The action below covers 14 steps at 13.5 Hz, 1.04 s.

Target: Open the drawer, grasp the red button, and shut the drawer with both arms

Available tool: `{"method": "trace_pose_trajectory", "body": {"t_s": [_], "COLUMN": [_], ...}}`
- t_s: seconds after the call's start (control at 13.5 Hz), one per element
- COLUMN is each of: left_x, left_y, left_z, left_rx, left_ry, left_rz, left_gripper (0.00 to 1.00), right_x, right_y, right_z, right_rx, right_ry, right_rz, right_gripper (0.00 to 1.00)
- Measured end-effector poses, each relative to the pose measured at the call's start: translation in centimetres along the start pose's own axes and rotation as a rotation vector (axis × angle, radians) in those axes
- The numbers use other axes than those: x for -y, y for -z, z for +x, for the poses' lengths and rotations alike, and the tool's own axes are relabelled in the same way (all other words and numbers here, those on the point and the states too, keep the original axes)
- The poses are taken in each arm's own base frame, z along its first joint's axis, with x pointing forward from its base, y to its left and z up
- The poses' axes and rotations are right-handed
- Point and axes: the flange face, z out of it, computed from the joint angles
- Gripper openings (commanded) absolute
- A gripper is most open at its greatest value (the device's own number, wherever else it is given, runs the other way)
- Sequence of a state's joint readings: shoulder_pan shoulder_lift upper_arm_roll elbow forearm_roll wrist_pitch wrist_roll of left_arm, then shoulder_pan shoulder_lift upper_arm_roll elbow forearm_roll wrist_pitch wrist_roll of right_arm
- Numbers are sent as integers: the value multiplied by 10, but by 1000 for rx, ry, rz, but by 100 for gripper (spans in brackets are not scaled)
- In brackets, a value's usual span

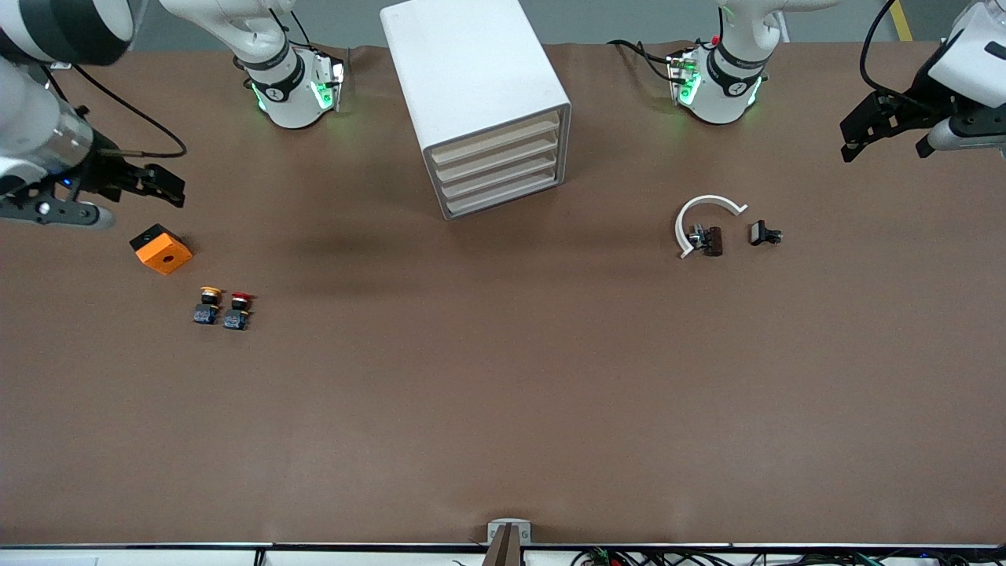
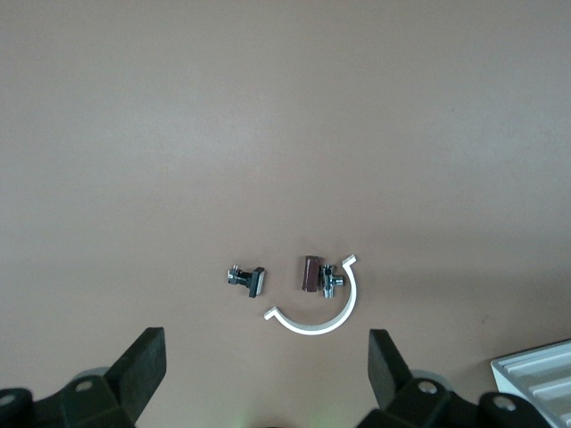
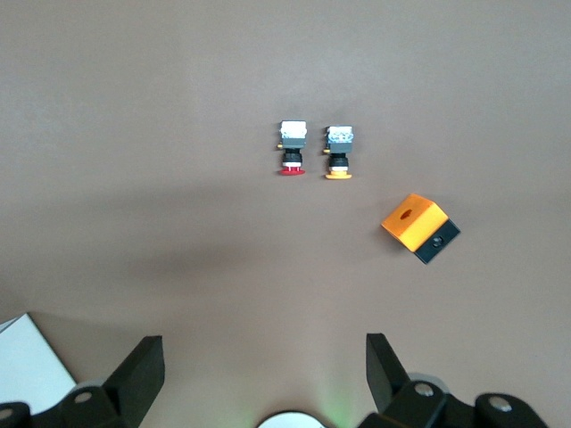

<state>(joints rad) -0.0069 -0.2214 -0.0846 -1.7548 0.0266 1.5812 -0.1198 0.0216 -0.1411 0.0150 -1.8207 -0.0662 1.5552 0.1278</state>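
**Right arm moves above the worktop, drawers shut, button untouched**

The white drawer cabinet [image 1: 479, 102] stands on the brown worktop [image 1: 503, 409] between the two arm bases, its four drawer fronts all flush and closed, facing the front camera at a slight angle.

The button [image 1: 237, 311], with its red cap on a dark body, lies on the worktop toward the right arm's end, nearer to the front camera than the cabinet. Just beside it, apart by a small gap, lies the orange-yellow capped button [image 1: 207, 306]. The orange block [image 1: 161, 248] with a hole in its top sits a little farther from the front camera than the two buttons.

The right gripper [image 1: 161, 182] moves through the air over the worktop near the orange block, its jaws spread wide and holding nothing. In the right wrist view the two buttons show between its dark fingers [image 3: 138, 374], and the block off to the side.

The left gripper [image 1: 884, 126] hovers over the left arm's end of the worktop, jaws likewise spread and empty. Near it lie a white curved clip [image 1: 702, 216], a small brown-and-metal part [image 1: 706, 240] touching the clip's inner side, and a small dark metal part [image 1: 764, 233] just beside them.
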Motion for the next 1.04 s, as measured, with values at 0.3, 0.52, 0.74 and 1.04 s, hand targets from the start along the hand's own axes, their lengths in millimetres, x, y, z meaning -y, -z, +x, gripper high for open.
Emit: {"method": "trace_pose_trajectory", "body": {"t_s": [0.3,0.52,0.74,1.04], "left_x": [3,3,3,3], "left_y": [3,-1,-7,-9], "left_z": [10,18,20,25], "left_rx": [-12,-2,23,48], "left_ry": [6,7,6,7], "left_rz": [-6,-7,-5,-4], "left_gripper": [100,100,100,100], "right_x": [-35,-48,-58,-57], "right_y": [45,58,64,62], "right_z": [-8,-9,-13,-11], "right_rx": [-34,-52,-41,-36], "right_ry": [19,8,-9,-6], "right_rz": [38,50,53,57], "right_gripper": [100,100,100,100]}}
